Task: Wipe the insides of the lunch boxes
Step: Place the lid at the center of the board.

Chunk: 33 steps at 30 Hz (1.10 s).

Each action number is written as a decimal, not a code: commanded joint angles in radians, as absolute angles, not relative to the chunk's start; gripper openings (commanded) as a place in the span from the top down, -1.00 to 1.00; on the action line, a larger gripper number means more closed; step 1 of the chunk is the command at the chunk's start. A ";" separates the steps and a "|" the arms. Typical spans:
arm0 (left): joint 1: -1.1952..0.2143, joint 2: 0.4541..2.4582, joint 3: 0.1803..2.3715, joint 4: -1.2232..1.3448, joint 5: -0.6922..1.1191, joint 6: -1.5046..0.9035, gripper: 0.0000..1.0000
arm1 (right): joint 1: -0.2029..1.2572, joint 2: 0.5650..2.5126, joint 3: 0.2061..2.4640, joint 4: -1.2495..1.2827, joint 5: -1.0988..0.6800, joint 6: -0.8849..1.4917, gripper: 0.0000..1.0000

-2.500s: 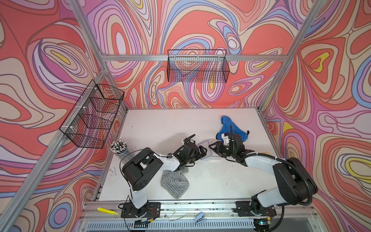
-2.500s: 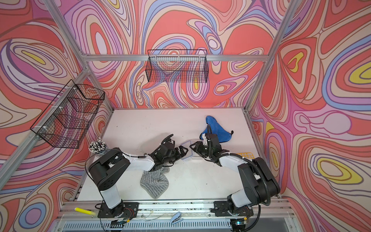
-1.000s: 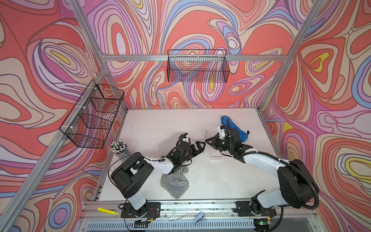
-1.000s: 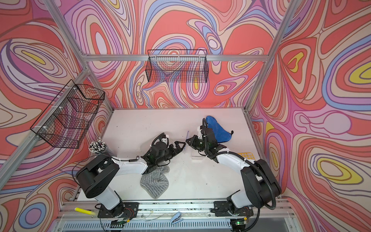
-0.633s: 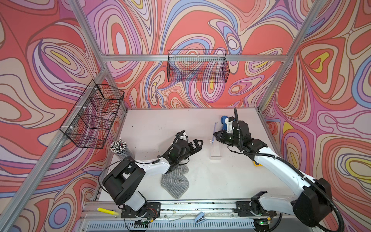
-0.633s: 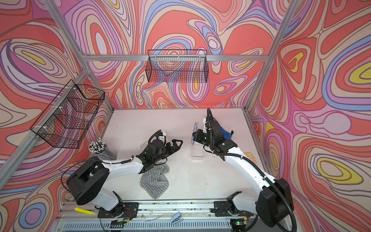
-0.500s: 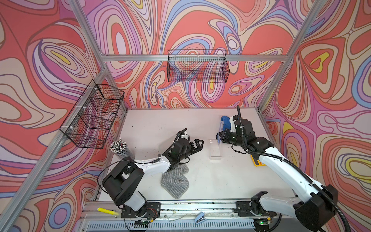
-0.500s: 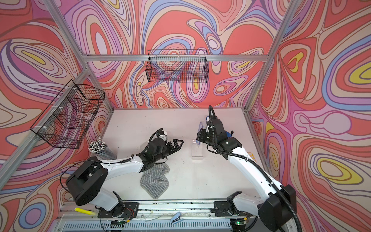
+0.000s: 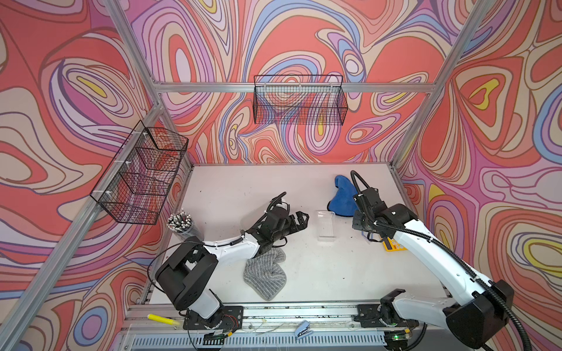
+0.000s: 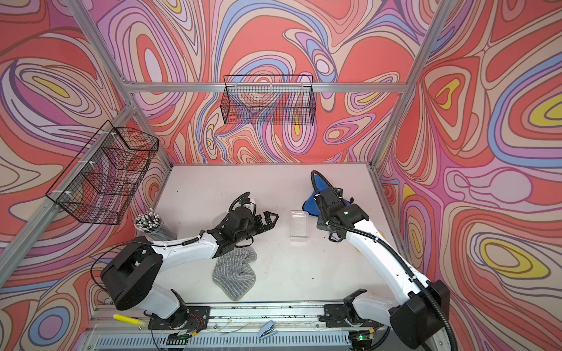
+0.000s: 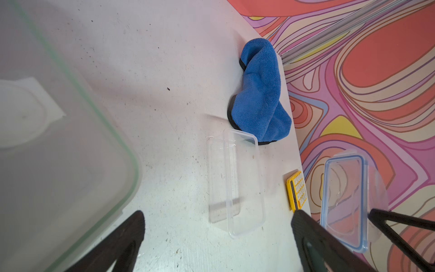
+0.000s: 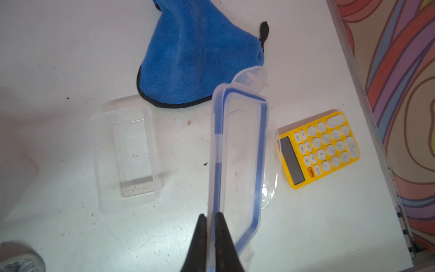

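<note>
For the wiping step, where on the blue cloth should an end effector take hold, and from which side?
Probably pinch the raised fold atop the blue cloth, coming straight down. It lies bunched in a hump beside the small lunch box, its black-hemmed edges flat against the table.

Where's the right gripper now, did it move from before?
Yes. The right gripper, shut on the blue-rimmed lid, moved away from the small lunch box toward the yellow calculator.

Bare table (image 9: 243,188) beside lunch box (image 9: 325,226); blue cloth (image 9: 342,200) seemingly against far end.
</note>
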State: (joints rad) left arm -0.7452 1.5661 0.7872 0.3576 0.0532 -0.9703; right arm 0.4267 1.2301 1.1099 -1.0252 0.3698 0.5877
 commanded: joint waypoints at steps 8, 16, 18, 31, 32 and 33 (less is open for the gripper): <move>-0.740 1.597 0.861 0.267 0.069 -0.910 -1.00 | 0.419 1.357 0.945 -0.907 0.352 0.591 1.00; -0.736 1.603 0.884 0.225 0.062 -0.879 -1.00 | 0.419 1.451 0.877 -0.807 0.272 0.612 1.00; -0.735 1.605 0.893 0.217 0.063 -0.872 -1.00 | 0.420 1.454 0.877 -0.801 0.272 0.615 1.00; -0.735 1.621 0.952 0.113 0.044 -0.807 -1.00 | 0.375 1.411 1.031 -0.836 0.349 0.571 -0.36; -0.735 1.624 0.960 0.101 0.046 -0.799 -0.99 | 0.351 1.414 1.039 -0.811 0.337 0.557 -0.40; -0.737 1.630 0.968 0.094 0.047 -0.792 -0.98 | 0.319 1.415 1.042 -0.777 0.312 0.544 -0.43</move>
State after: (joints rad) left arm -0.7383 1.6096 0.9276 0.1497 0.0589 -0.8360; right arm 0.3729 1.4269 1.0206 -0.8169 0.3122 0.5720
